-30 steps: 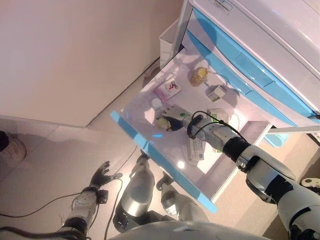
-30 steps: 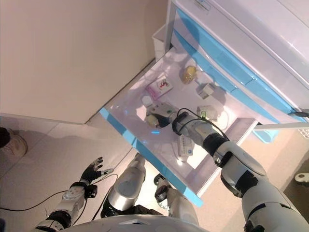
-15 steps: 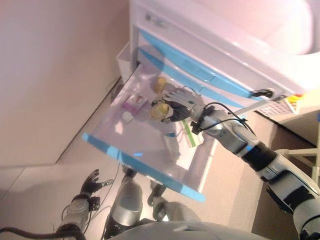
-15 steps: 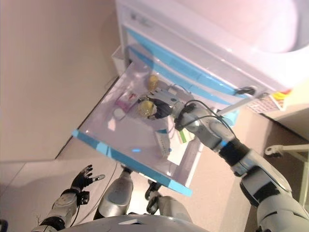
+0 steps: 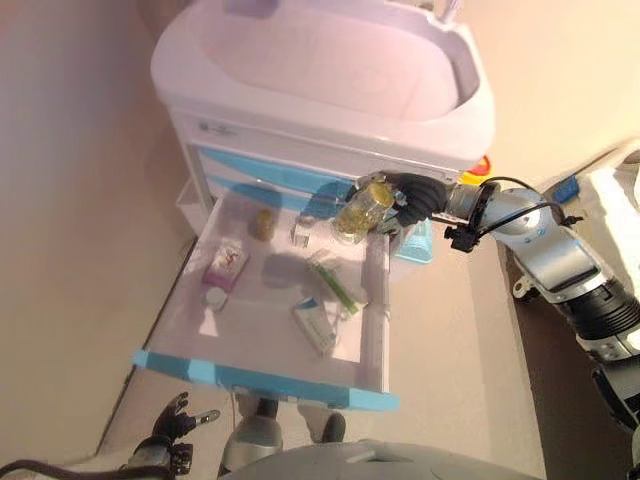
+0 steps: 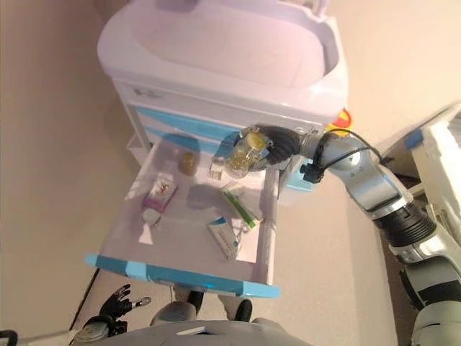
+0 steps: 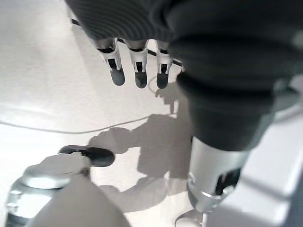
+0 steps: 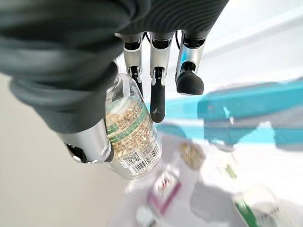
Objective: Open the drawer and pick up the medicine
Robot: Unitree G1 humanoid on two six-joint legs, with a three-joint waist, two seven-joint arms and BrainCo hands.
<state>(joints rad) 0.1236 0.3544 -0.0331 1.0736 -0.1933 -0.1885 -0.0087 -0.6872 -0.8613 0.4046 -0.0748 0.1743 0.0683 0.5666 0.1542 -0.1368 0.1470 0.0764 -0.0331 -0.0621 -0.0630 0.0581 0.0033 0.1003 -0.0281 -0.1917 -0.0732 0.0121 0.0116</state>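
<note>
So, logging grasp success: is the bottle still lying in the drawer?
No, the right hand grips the bottle above the open drawer.

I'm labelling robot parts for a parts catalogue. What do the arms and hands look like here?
The right arm is silver-grey with black bands at the joints, and a thin black cable loops beside its wrist. The right hand wears a dark ribbed cover; its fingers are silver with dark tips. The left hand has the same ribbed cover and dark-tipped silver fingers.
</note>
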